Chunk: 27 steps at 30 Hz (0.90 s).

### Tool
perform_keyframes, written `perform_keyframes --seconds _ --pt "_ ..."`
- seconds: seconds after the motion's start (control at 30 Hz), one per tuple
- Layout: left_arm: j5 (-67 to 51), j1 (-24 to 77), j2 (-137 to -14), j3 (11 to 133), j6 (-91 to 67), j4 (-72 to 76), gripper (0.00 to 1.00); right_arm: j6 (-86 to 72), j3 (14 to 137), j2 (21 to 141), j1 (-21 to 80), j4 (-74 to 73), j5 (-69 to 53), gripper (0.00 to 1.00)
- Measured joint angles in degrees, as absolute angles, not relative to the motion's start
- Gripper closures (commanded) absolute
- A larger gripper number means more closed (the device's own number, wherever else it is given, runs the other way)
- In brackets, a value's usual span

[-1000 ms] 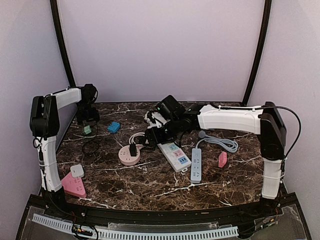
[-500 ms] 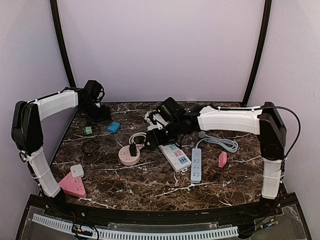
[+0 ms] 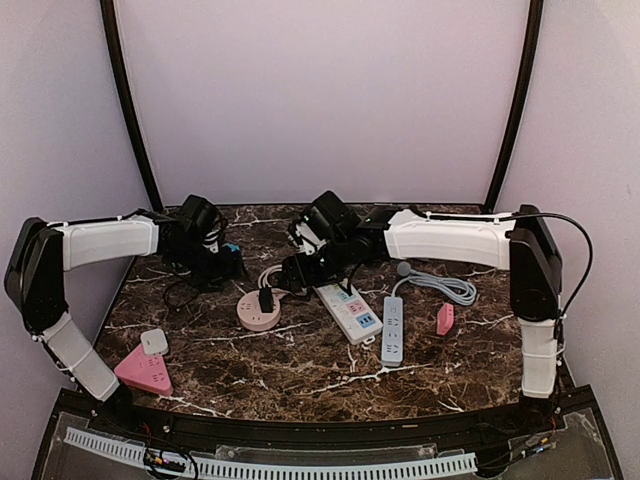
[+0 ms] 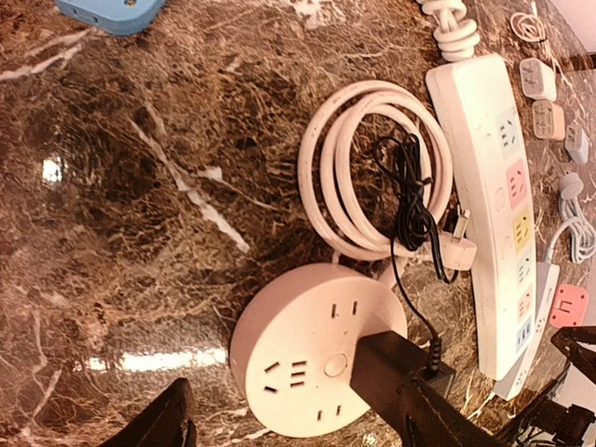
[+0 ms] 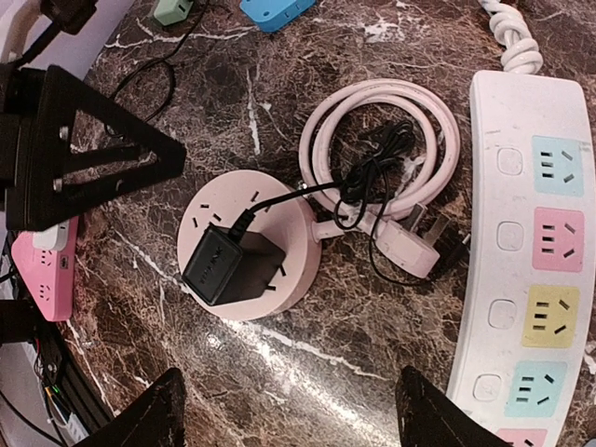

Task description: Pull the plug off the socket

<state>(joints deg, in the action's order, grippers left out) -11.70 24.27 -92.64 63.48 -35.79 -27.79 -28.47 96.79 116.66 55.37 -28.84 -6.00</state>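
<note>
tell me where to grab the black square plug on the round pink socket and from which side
Grip the black square plug by its two flat side faces, coming down from above: it stands upright on top of the round pink socket. Avoid the side where its thin black cable exits.

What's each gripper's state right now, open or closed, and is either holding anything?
Left gripper: open, holding nothing.
Right gripper: open, holding nothing.

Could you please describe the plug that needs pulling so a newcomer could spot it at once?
Mid-table, left of the long white power strip, lies a round pink socket. The plug is the black block standing on it; the pale plug nearby lies loose.
</note>
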Motion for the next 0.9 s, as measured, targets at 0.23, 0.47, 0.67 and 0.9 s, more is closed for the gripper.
perform_keyframes --seconds 0.23,0.47,0.67,0.9 --pt "-12.2 29.9 -90.1 61.6 -37.7 -25.4 0.29 -30.0 97.6 118.7 56.1 -29.5 -4.1 0.35" --pt "-6.1 37.6 -90.5 65.5 -38.4 -28.4 0.36 -33.2 92.7 118.7 54.1 -26.3 -7.0 0.48" --pt "1.6 42.2 -95.8 73.0 -38.6 -33.6 0.43 -34.7 91.5 118.7 53.1 -24.2 -11.6 0.51" --pt "6.9 43.7 -100.4 75.7 -38.7 -38.8 0.49 -37.2 91.6 122.6 53.1 -18.5 -18.8 0.52"
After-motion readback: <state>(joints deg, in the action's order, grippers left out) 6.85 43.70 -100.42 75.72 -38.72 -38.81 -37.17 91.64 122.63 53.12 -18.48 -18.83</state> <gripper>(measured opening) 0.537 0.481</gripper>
